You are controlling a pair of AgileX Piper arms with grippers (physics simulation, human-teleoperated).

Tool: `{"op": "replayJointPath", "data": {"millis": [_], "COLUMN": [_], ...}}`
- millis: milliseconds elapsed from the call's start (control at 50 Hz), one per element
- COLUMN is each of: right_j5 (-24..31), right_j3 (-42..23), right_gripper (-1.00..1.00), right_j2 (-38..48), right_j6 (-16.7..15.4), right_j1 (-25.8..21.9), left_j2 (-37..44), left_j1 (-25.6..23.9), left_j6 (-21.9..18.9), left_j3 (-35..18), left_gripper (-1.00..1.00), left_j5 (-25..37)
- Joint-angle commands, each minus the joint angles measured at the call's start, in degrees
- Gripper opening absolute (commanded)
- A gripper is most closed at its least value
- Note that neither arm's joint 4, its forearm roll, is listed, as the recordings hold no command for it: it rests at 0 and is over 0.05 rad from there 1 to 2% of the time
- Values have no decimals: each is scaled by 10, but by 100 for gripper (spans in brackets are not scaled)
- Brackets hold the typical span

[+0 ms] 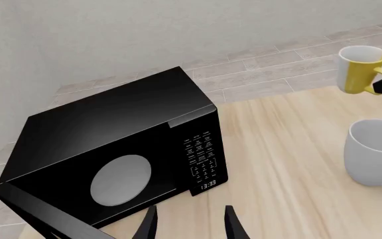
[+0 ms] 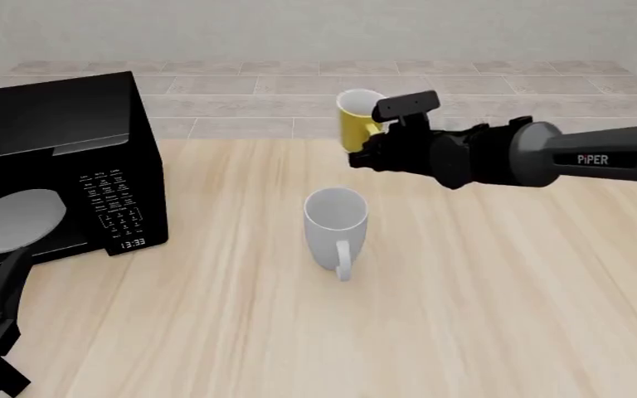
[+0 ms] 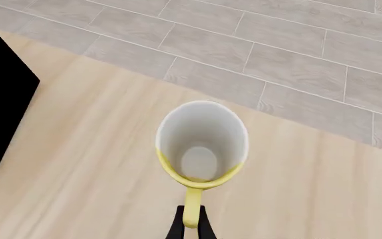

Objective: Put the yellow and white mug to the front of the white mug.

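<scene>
Gripping the yellow handle between its closed black fingers, the right gripper is seen holding the small yellow mug with the white inside in the upper centre of the front view, upright and raised above the far edge of the light wooden table. In the right wrist view the handle is clamped at the bottom centre of the frame, with the mug's white interior open to the camera above it. The plain white-grey mug is set on the table near the middle of the front view, below the yellow one and clear of it, its handle turned toward the lower edge of the frame. A black microwave oven with a round plate inside is placed at the left edge of that view. The left gripper is shown at the bottom of the left wrist view, its fingers spread apart and grasping nothing.
</scene>
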State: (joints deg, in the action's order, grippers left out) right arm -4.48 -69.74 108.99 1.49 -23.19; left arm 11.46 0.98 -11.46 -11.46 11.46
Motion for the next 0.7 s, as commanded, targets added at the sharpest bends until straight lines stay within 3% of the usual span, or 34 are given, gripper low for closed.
{"op": "replayJointPath", "data": {"millis": [20, 700], "right_j5": [-7, 37], "right_j3": [-15, -125], "right_gripper": [-100, -100], "right_j2": [26, 130], "right_j6": [3, 0], "right_j1": [22, 11], "left_j2": [0, 0], "left_j1": [0, 0], "left_j6": [0, 0], "left_j3": [0, 0], "left_gripper": [100, 100], "left_j5": [0, 0]}}
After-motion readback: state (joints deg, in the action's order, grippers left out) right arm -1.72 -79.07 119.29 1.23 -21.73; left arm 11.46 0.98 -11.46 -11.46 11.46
